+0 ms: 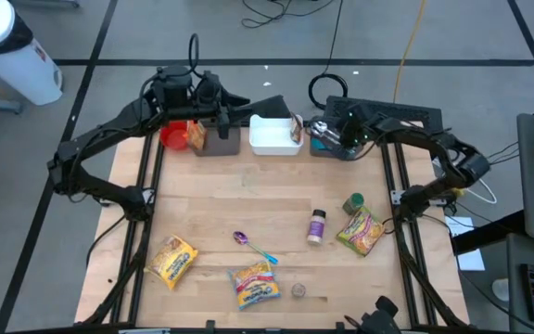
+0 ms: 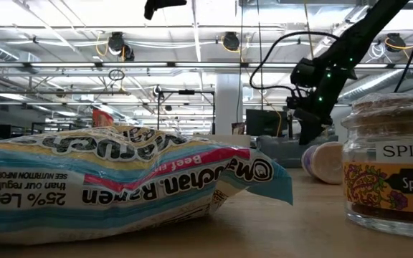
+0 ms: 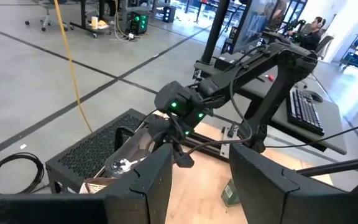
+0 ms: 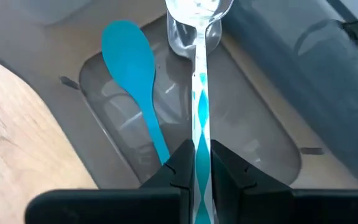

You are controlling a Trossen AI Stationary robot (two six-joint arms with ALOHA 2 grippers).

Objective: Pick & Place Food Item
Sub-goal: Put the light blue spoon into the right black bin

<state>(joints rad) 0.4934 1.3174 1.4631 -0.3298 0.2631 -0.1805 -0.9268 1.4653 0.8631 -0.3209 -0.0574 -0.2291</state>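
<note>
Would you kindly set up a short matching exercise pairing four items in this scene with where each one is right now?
Items:
1. silver spoon with a teal-patterned handle
2. solid blue spoon
3. purple spoon
4. white bin

Places:
A. lying loose on the wooden table among the food packets
B. pinched in the right tool, over the grey tray
C. at the far edge of the table, between the two arms
D. lying inside the grey tray

Pairs: 1-B, 2-D, 3-A, 4-C
</note>
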